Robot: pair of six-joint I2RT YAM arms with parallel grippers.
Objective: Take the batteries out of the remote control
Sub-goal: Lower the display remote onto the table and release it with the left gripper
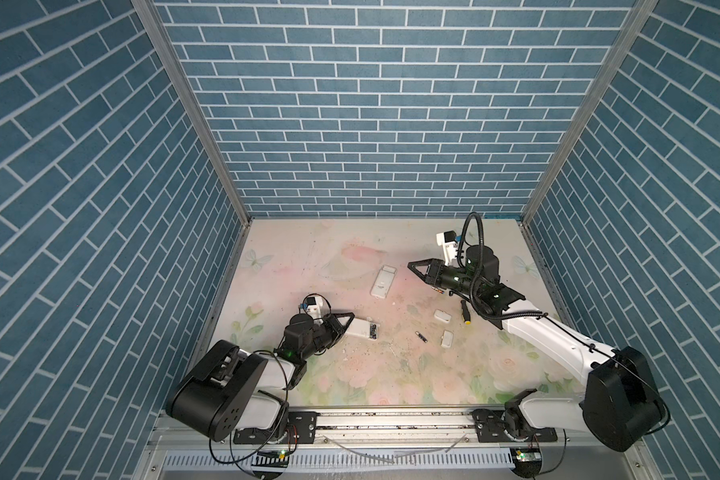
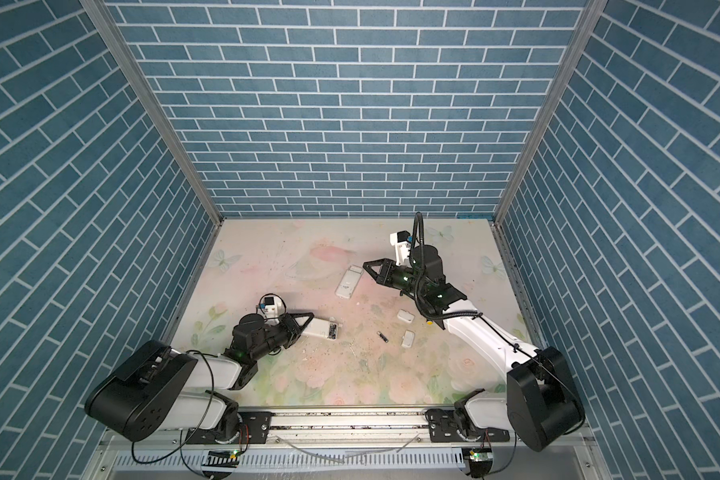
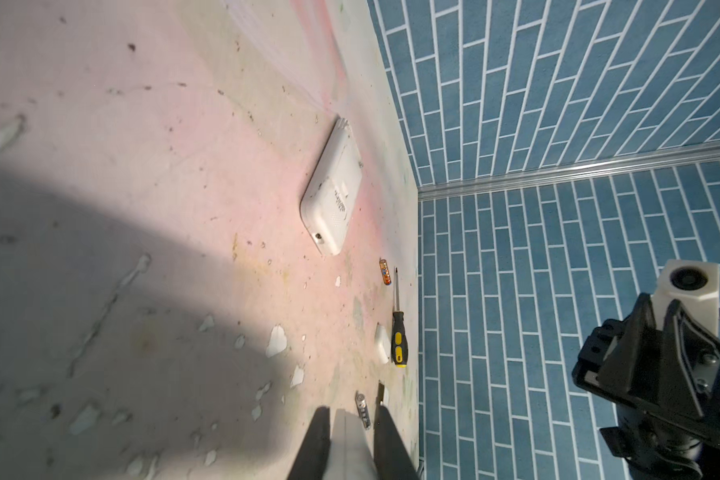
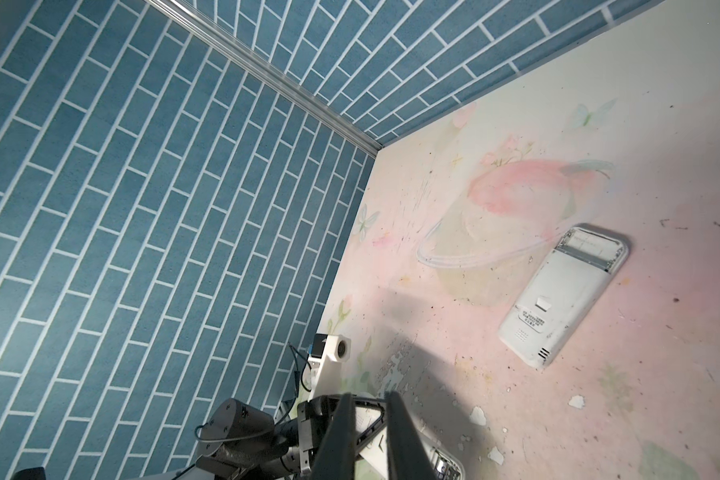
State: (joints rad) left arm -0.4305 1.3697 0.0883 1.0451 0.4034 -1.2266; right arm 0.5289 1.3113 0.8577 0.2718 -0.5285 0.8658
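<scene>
Blue brick-pattern walls box in the floral table [image 1: 371, 374], scuffed and flecked with chips. Low on its left side, my left pincer [image 1: 348, 319] is a little above the table and clamped on one end of the near remote control [image 1: 364, 330]. Through the left wrist camera I see the white casing wedged between its fingers [image 3: 316, 440]. That remote's battery bay [image 1: 373, 331] faces up at the free end, uncovered, with something dark inside, and I cannot tell whether cells sit in it. My right pincer [image 1: 411, 264] hangs above the table, clenched and carrying nothing, its tip near the far remote control [image 1: 383, 282], whose bay is also uncovered. Farther out, a black battery [image 1: 421, 336] lies loose on the table between the near remote control and a white cover plate [image 1: 447, 337]. A second cover plate [image 1: 442, 315] lies beside the screwdriver [image 1: 465, 312]. A copper-brown battery [image 3: 385, 271] lies just off the screwdriver's tip, apart from both remotes.
</scene>
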